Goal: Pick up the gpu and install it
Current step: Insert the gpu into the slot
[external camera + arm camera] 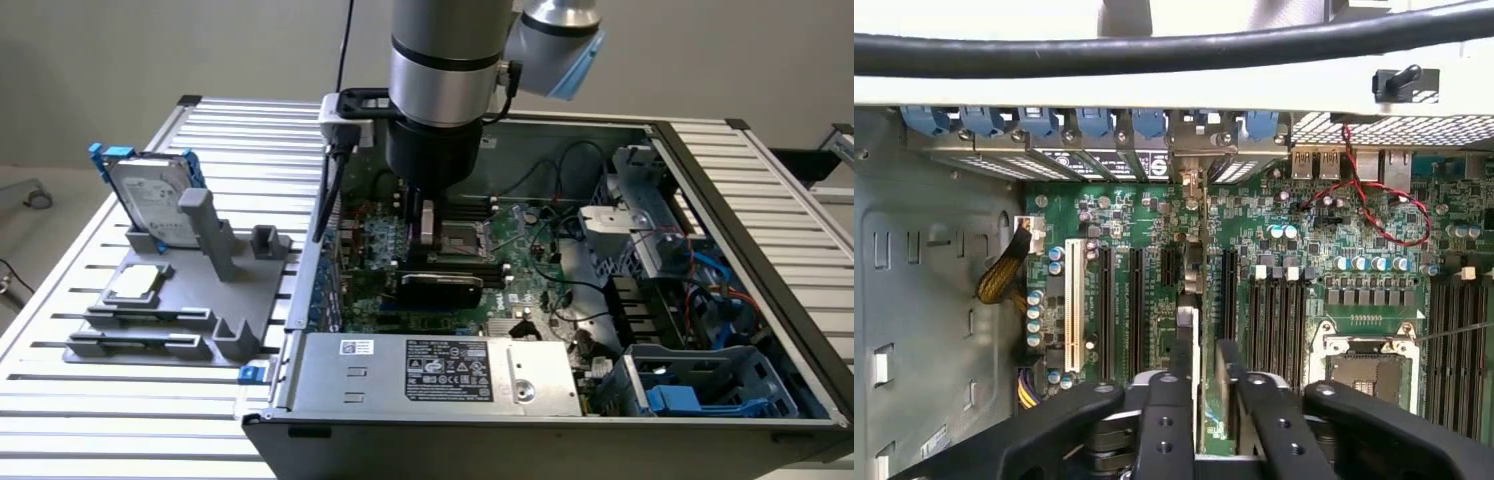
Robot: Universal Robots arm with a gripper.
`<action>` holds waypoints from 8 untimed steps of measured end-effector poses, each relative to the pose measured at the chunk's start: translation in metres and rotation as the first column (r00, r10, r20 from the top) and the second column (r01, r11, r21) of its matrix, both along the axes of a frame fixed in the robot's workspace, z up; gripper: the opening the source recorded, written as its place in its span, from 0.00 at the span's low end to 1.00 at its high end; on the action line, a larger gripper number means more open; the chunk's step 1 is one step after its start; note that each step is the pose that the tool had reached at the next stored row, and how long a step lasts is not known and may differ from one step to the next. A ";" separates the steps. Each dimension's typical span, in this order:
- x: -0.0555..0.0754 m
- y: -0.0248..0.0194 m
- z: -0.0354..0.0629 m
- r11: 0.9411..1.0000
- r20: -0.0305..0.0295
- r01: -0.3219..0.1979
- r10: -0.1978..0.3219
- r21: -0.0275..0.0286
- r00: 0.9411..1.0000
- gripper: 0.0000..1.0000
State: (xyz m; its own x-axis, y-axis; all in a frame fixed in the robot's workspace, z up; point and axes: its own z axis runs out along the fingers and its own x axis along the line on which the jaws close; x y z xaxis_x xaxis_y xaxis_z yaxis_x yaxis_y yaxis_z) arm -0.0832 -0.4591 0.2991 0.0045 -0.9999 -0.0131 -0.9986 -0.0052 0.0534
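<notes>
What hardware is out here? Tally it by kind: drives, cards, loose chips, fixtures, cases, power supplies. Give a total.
hard drive: 1
gpu: 1
silver square chip: 1
grey fixture: 1
computer case: 1
power supply: 1
Total: 6

Arm (447, 60) straight down into the open computer case (534, 445), and the hand (427, 240) is low over the motherboard (527, 240), right above the gpu (441, 290) and its black cooler. Along the tabletop (80, 400) edge at the exterior view's left, a grey holder (227, 300) stands the hard drive (150, 190) upright.
</notes>
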 end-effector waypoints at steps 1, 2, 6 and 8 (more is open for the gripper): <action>0.000 0.0000 0.0001 1.000 0.000 0.000 0.000 0.000 1.000 0.20; 0.000 0.0000 0.0001 1.000 0.000 0.000 0.000 0.000 1.000 0.14; 0.000 0.0000 0.0001 1.000 0.000 0.000 0.000 0.000 1.000 0.11; 0.000 0.0000 0.0001 1.000 0.000 0.000 0.000 0.000 1.000 0.11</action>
State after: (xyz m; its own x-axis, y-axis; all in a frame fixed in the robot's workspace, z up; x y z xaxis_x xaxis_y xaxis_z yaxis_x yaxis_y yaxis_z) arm -0.0831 -0.4591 0.2992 0.0045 -0.9999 -0.0129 -0.9986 -0.0052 0.0535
